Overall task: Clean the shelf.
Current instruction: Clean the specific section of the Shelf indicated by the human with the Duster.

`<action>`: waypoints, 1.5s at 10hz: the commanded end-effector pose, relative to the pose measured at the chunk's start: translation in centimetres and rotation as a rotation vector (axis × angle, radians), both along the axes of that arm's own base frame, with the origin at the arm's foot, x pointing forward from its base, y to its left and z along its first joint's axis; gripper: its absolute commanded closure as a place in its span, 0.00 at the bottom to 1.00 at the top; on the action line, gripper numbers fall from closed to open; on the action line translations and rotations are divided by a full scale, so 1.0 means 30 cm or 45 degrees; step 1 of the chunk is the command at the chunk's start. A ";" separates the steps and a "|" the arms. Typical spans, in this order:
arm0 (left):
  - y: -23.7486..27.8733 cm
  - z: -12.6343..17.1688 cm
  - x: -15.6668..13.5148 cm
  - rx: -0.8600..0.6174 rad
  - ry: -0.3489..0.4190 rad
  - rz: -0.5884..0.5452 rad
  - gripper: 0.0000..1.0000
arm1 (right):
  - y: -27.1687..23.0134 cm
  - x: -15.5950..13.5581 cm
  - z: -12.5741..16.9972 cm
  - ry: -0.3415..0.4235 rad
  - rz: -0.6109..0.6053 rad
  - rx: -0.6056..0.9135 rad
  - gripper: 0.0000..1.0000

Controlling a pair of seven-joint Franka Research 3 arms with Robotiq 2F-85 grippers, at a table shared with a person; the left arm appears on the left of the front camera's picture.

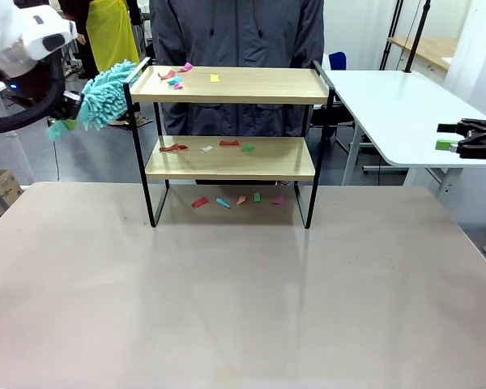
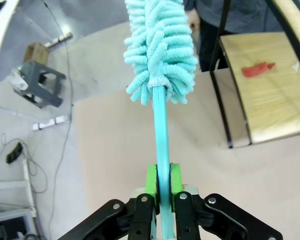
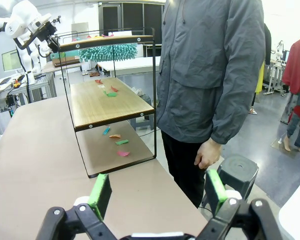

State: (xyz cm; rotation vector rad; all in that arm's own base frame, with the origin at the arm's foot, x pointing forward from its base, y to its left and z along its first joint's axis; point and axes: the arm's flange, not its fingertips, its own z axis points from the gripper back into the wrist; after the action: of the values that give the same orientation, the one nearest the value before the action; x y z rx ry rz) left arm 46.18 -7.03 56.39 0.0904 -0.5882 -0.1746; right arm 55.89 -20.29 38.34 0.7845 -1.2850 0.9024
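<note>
Room: lab space with a beige surface (image 1: 243, 308) filling the lower half of the front view. A white table (image 1: 397, 105) stands behind it at the right, and a person (image 1: 239, 32) in a grey jacket stands at the far edge, upper centre.
Shelf: the shelf (image 1: 259, 86) stands upright on the far middle of the surface, upper centre of the front view, directly in front of the person. In the right wrist view it sits left of centre, with the person's hand (image 3: 207, 152) hanging near its right end.
Scraps: small coloured paper scraps (image 1: 176, 78) lie on the left part of the top board. More lie on the lower board and on the surface under the shelf.
Left fingers: the left fingers (image 2: 151, 181), bottom centre of the left wrist view, are clenched on the thin teal handle of a duster (image 2: 160, 45), with green pads pressed to either side of it.
Duster: its fluffy teal head is at the upper left of the front view, at the shelf's left rail and level with the top board. Whether it touches the rail cannot be told.
Right fingers: the right fingers (image 3: 101, 194) are spread wide with nothing between them, at the bottom of the right wrist view. In the front view they hang at the right edge, well apart from the shelf.
</note>
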 end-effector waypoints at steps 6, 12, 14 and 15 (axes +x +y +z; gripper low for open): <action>0.406 0.188 -0.188 0.614 0.372 -0.937 0.87 | 0.007 0.004 0.008 -0.007 0.003 0.000 0.00; 0.293 0.167 -0.317 0.898 0.518 -1.661 0.87 | 0.007 0.004 0.008 -0.007 0.003 0.000 0.00; 0.230 0.151 -0.338 0.927 0.526 -1.734 0.87 | 0.007 0.004 0.008 -0.007 0.003 0.000 0.00; 0.211 0.146 -0.330 0.911 0.531 -1.723 0.87 | 0.007 0.004 0.008 -0.007 0.003 0.000 0.00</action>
State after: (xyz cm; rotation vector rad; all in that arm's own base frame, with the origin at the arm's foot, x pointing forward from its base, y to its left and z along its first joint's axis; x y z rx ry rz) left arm 36.59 -0.70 60.77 0.3565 -0.0469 -1.6758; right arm 55.89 -20.30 38.31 0.7848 -1.2847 0.9020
